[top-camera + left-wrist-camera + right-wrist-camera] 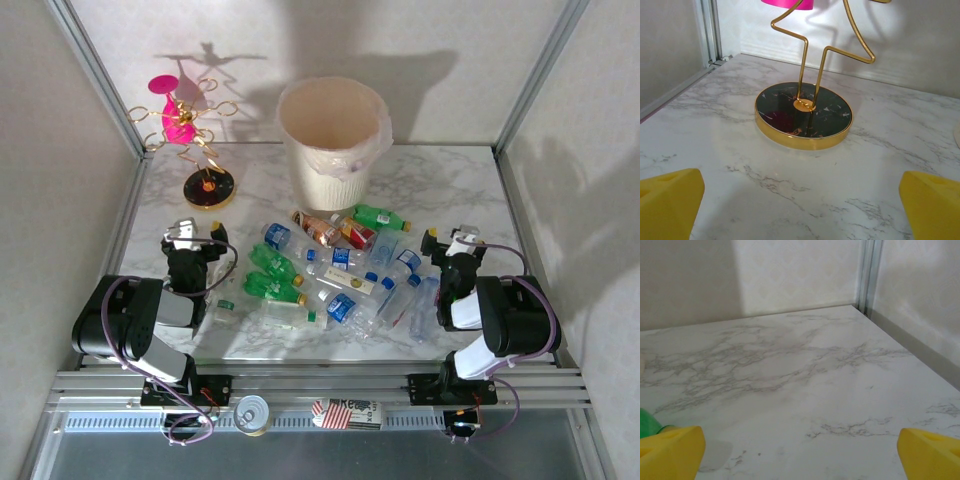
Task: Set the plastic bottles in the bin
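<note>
Presently left claw [195, 233] and right claw [452, 238] gape wide, empty; plastic bottles [335, 275] heaped sideways mid-bench [450, 180] between them, before the bin [330, 180], axes mixed, right claw seemingly nearer.

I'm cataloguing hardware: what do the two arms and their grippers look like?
The left arm and right arm are black with pale grey shells, each trailing a looped greyish-purple cable. The left gripper and right gripper have bright yellow wedge fingers.
</note>
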Available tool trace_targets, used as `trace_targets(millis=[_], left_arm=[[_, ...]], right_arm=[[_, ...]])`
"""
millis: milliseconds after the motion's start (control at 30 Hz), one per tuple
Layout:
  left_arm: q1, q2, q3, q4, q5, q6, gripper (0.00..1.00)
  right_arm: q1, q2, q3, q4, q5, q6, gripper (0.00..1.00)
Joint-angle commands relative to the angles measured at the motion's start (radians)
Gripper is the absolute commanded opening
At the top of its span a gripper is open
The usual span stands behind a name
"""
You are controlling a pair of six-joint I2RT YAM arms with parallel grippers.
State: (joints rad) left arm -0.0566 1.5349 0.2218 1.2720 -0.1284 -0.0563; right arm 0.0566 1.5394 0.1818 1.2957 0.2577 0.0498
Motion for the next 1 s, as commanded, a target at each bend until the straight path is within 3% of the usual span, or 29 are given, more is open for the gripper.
trace_targets(millis=[0,133,267,400,467,567,700,833,900,967], left_arm=[[-0.006,-0.08,0.034,-0.092,-0.041,-0.018,1.0],[-0.007,-0.219,0.121,-0.325,-0.046,-0.022,1.0],[-0.006,-0.32,0.255,-0.562,-0.091,-0.102,0.99],[-0.003,-0.356,0.42,-0.864,-0.133,-0.31,1.0],[0.001,-0.359,0.468,-0.97,-0.058,-0.35,1.0],[0.0,-0.382,0.471,-1.03,0.107,-0.416,1.0],[-0.035,-0.46,0.363,-0.992,0.256,-0.594,1.0],[-0.173,-0.562,0.205,-0.95,0.226,-0.749,0.99],[-0.248,-0.61,0.164,-0.967,0.187,-0.787,0.99],[-0.319,-0.664,0.135,-1.014,0.115,-0.816,1.0]], right_arm=[[0.011,-0.087,0.013,-0.02,0.008,-0.025,0.99],[0.027,-0.251,0.035,-0.179,0.065,-0.012,0.99],[0.028,-0.405,0.153,-0.499,0.06,0.106,0.99],[0.029,-0.491,0.312,-0.888,-0.049,0.283,0.99],[0.032,-0.504,0.386,-1.061,-0.117,0.362,0.99],[0.035,-0.506,0.479,-1.315,-0.163,0.457,0.99],[0.047,-0.517,0.521,-1.514,-0.204,0.489,0.99],[0.05,-0.509,0.546,-1.698,-0.201,0.509,0.97],[0.057,-0.499,0.552,-1.782,-0.206,0.509,0.85],[0.079,-0.514,0.531,-1.818,-0.183,0.526,0.81]])
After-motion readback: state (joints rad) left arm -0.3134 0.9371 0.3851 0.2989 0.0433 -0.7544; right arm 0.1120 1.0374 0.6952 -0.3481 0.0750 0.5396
